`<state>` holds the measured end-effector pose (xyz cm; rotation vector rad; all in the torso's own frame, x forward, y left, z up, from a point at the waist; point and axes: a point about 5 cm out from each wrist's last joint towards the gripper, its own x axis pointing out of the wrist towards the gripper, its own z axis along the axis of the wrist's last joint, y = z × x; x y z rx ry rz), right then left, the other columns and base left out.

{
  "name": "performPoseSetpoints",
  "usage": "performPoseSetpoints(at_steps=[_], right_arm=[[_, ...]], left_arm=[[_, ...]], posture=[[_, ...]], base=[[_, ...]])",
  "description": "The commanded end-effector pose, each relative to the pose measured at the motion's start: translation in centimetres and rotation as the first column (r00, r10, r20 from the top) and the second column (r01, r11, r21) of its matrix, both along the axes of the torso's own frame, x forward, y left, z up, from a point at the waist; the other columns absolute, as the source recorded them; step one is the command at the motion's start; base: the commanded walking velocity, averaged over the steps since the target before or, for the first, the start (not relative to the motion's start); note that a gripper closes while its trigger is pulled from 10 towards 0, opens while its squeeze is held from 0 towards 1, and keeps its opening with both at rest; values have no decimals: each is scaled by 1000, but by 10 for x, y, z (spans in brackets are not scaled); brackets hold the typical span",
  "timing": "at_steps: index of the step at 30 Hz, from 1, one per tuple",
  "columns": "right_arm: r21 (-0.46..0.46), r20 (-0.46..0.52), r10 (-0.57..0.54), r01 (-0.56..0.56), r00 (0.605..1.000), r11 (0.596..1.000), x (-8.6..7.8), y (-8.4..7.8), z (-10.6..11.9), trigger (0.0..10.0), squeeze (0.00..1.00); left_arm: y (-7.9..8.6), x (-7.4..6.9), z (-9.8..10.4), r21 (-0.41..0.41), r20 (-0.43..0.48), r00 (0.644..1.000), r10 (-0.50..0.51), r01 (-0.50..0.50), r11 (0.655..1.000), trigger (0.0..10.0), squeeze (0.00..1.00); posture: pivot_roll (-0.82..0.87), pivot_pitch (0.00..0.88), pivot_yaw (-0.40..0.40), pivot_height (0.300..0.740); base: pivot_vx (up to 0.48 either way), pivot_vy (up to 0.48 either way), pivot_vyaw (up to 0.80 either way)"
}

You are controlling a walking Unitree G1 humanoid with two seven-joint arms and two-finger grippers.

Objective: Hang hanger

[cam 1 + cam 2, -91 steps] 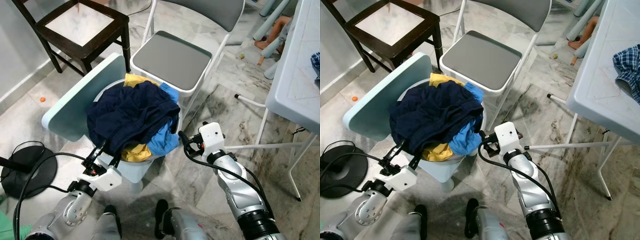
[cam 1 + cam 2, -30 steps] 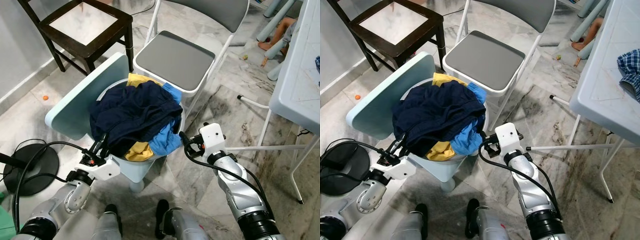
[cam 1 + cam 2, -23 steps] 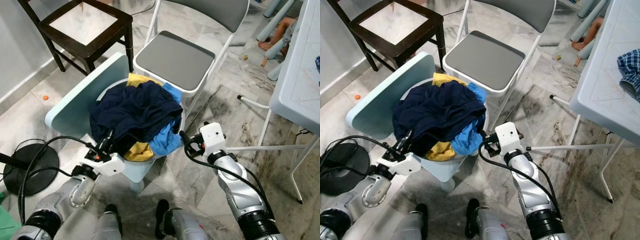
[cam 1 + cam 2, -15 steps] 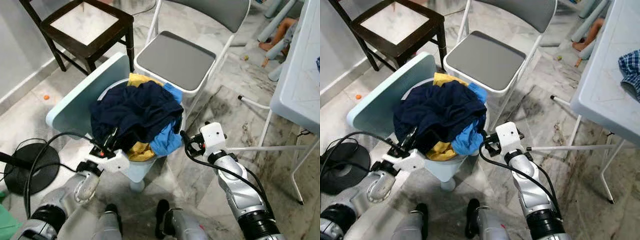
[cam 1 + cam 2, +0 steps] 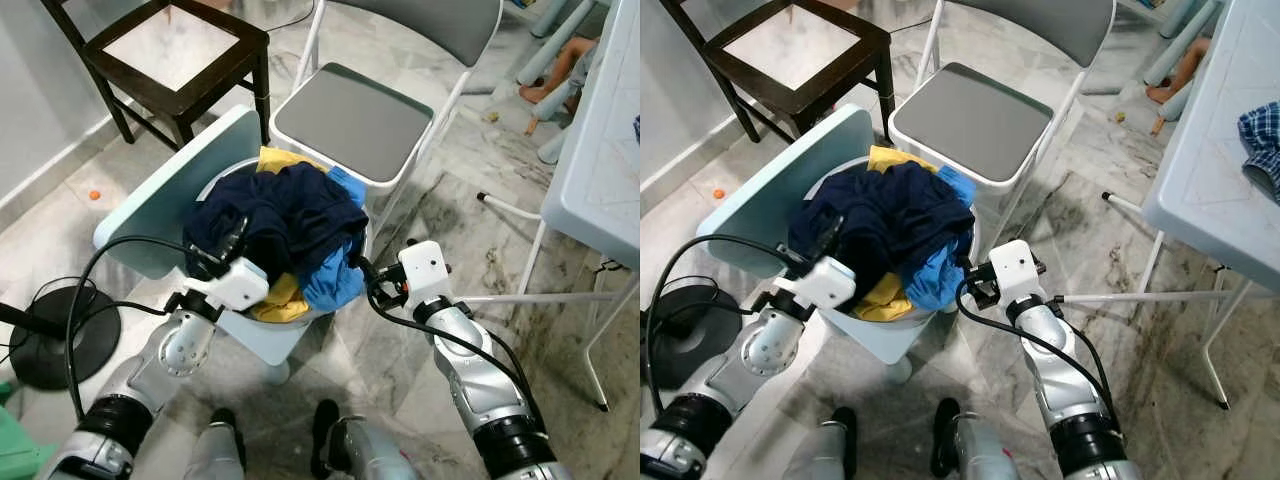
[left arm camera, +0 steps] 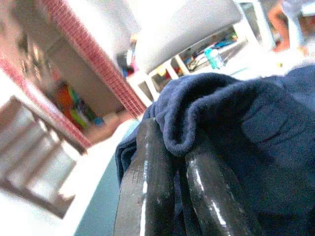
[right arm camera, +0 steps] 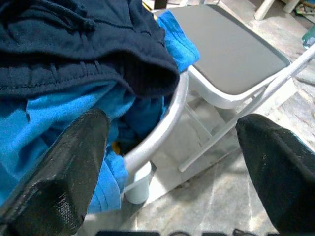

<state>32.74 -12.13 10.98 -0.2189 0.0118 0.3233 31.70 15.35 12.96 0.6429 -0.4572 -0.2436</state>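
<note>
A round whitish-grey laundry bin (image 5: pixel 262 345) stands on a pale-blue plastic chair, heaped with clothes: a dark navy garment (image 5: pixel 285 215) on top, a bright blue garment (image 5: pixel 335 280) spilling over the bin's rim on the side nearest the robot's right arm, and a yellow garment (image 5: pixel 283 296) showing under the navy one and again at the far rim. No hanger can be made out anywhere around the bin.

The left gripper (image 5: pixel 228 240) reaches into the heap from the bin's near side; in the left wrist view its two black fingers (image 6: pixel 147 182) lie close together with a fold of the navy garment pinched between them. The right gripper (image 5: pixel 362 272) hovers just beside the bin's rim, next to the hanging blue garment, and the right wrist view shows its fingers (image 7: pixel 64 172) spread wide with nothing between them.

Just behind the bin stands a white folding chair with a grey padded seat (image 5: pixel 352 122); further back and toward the robot's left is a dark wooden chair (image 5: pixel 165 50). A white table (image 5: pixel 600 150) stands well apart from the bin on the robot's right. A black round stand base (image 5: pixel 45 345) with cables lies on the floor on the bin's left side
</note>
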Motion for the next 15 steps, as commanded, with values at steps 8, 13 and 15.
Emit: performPoseSetpoints(at_steps=[8,13,15], right_arm=[[14,-21,-17,18,1000,1000,-1,-3,-8,10000,0],[9,-22,-40,40,999,999,-1,-8,-12,10000,0],[13,-17,-57,57,998,998,-1,-10,-11,10000,0]], left_arm=[[-8,-8,4,-302,-267,948,-170,85,949,0,0],[-15,-10,19,-333,-339,900,-274,157,930,0,0],[-20,-11,27,-324,-343,890,-301,189,927,0,0]], posture=[[258,240,-71,740],[249,227,-49,740],[228,222,-48,740]], base=[[0,0,0],[0,0,0],[0,0,0]])
